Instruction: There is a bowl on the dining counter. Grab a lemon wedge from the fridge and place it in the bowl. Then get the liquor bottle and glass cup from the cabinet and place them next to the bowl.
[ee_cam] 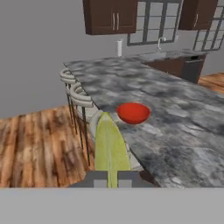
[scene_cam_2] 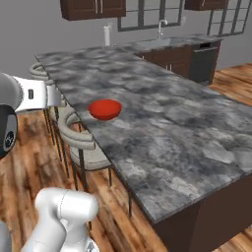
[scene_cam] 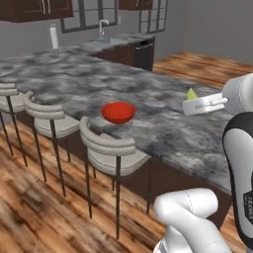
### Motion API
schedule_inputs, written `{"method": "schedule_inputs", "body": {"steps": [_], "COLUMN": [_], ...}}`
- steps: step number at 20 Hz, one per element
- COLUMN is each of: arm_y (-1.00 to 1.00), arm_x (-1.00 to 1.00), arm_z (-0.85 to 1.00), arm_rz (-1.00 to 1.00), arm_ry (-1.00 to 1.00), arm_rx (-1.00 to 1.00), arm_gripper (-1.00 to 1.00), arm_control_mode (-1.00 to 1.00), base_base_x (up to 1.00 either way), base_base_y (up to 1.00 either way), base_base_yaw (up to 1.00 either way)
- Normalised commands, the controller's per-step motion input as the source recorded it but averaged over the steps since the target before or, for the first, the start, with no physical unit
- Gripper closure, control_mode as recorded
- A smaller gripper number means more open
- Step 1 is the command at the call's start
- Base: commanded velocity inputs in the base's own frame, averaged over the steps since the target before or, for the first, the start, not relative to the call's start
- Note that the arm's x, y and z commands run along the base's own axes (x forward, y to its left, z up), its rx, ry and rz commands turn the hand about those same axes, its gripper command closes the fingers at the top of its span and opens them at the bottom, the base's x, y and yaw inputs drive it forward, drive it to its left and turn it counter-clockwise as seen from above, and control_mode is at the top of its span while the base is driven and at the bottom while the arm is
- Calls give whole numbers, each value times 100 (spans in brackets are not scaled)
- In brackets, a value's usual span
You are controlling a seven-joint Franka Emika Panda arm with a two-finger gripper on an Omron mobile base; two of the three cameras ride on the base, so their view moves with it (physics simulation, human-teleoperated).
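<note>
I see the lemon wedge (ee_cam: 111, 144) pinched between the end effector's (ee_cam: 112, 178) two fingertips, jaws drawn narrow on it. Its long axis runs straight out along the fingers, thin tip pointing toward the red bowl (ee_cam: 133, 112). From the left base view the wedge's yellow-green tip (scene_cam: 191, 93) pokes up above the end effector (scene_cam: 190, 106) — held in the air beside the grey marbled surface (scene_cam: 89, 81), apart from the bowl (scene_cam: 118, 111). The bowl sits near the surface's stool-side edge, with stools (scene_cam: 111, 148) just beside it. A sink faucet (scene_cam_2: 160, 25) stands far behind.
</note>
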Motion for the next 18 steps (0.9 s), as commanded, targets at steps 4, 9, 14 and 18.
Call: {"method": "schedule_inputs", "body": {"steps": [4, 9, 14, 18], "arm_y": [0, 0, 0, 0], "arm_x": [0, 0, 0, 0], "arm_z": [0, 0, 0, 0], "arm_rz": [0, 0, 0, 0], "arm_ry": [0, 0, 0, 0], "arm_rx": [0, 0, 0, 0], "arm_gripper": [100, 100, 100, 100], "arm_control_mode": [100, 100, 100, 100], "base_base_x": [41, 26, 24, 25], "base_base_y": [67, 78, 80, 80], "base_base_yaw": [-50, -46, -45, -45]}}
